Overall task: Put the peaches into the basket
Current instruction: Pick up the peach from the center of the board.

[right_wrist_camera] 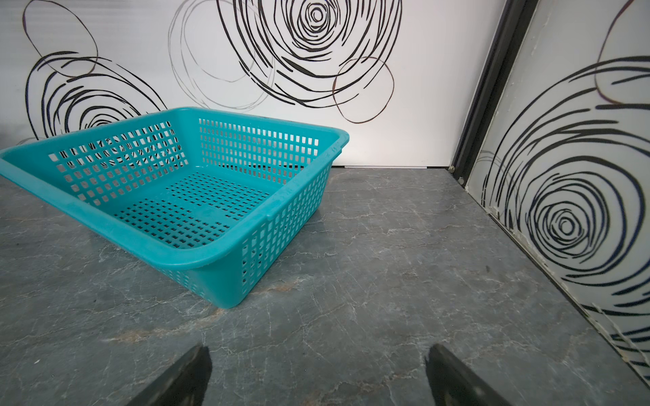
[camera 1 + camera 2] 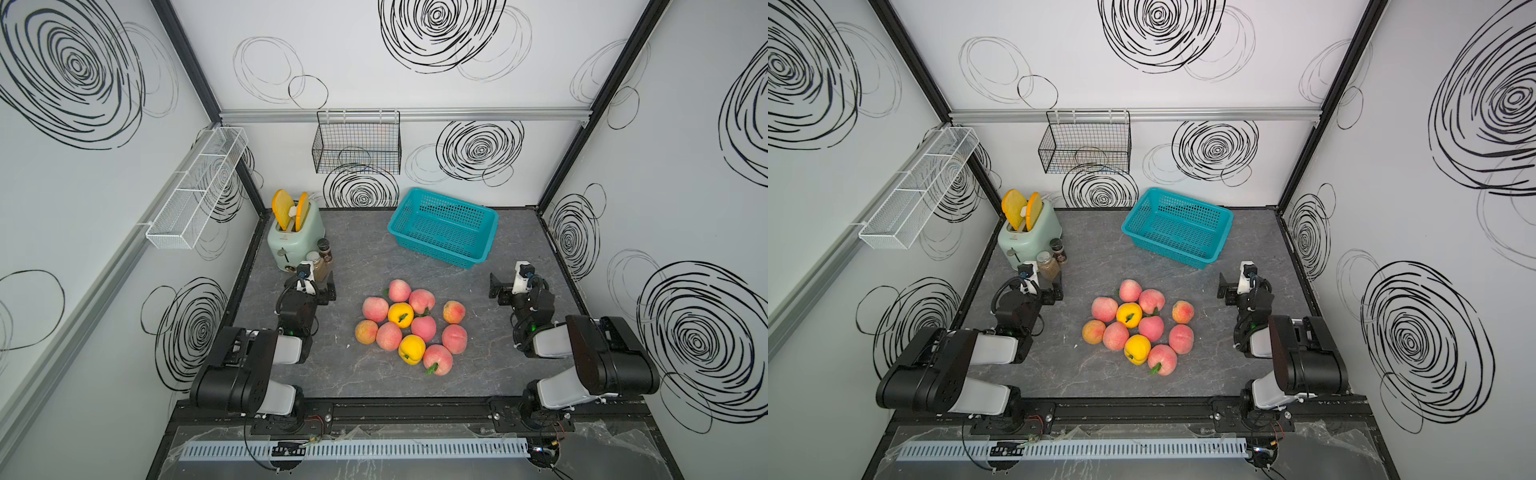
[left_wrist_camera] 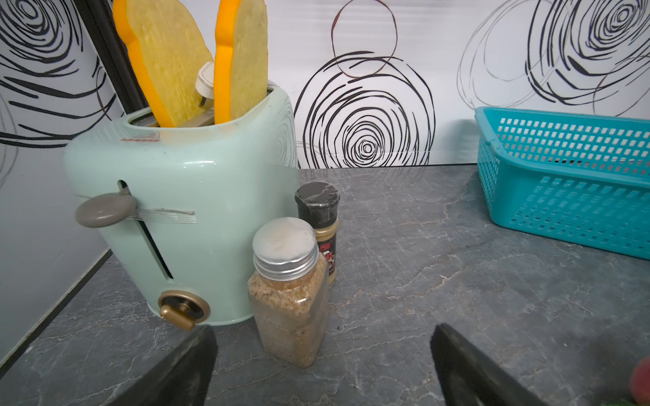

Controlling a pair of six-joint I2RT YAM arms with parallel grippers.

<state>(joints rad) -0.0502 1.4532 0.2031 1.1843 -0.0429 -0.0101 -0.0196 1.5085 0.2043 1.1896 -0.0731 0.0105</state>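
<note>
Several peaches [image 2: 409, 328] lie in a tight cluster mid-table, seen in both top views [image 2: 1140, 328]; most are pink-red and two are yellow-orange [image 2: 401, 314]. The turquoise basket [image 2: 442, 226] stands empty at the back right of the table, turned at an angle [image 2: 1177, 226]. My left gripper [image 2: 326, 287] hovers left of the cluster, open and empty, its fingers [image 3: 197, 365] facing a spice jar. My right gripper [image 2: 496, 291] is right of the cluster, open and empty [image 1: 316, 355], with the basket [image 1: 183, 197] ahead of it. A red peach edge [image 3: 642, 379] shows in the left wrist view.
A mint toaster [image 2: 293, 237] holding two orange-yellow slices stands at the back left, with two spice jars [image 3: 288, 291] close in front of my left gripper. A black wire basket [image 2: 357, 145] hangs on the back wall. A white mesh rack [image 2: 199, 187] is mounted on the left wall.
</note>
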